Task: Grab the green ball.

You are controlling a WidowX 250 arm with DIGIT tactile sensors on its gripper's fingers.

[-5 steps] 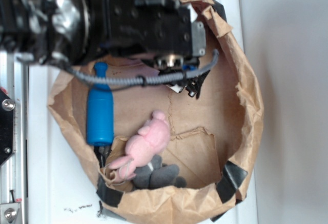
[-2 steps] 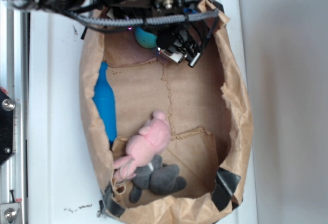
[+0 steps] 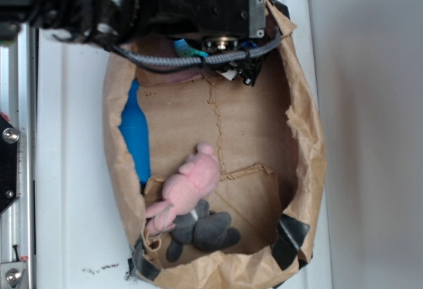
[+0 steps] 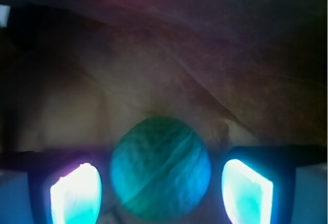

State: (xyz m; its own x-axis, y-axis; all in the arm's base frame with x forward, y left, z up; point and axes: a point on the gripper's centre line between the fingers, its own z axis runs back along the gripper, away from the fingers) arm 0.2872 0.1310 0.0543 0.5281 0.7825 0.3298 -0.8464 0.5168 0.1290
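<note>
The green ball [image 4: 160, 167] fills the lower middle of the wrist view, resting on the brown paper floor of the bag. My gripper [image 4: 161, 196] is open and straddles it, with the left pad [image 4: 76, 193] and the right pad [image 4: 246, 190] each a small gap away from its sides. From the exterior view only a sliver of the green ball [image 3: 188, 51] peeks out under the grey cable, at the far end of the paper bag [image 3: 301, 137]. There my gripper [image 3: 225, 61] is mostly hidden beneath the black arm.
A blue bottle [image 3: 134, 133] lies along the bag's left wall. A pink plush toy [image 3: 188, 186] and a grey plush toy [image 3: 208, 229] lie at the near end. The bag's crumpled walls rise on all sides of the arm.
The bag has been pushed narrower and its far rim shifted. The arm moved to the far end and came over the ball, which now shows only as a sliver.
</note>
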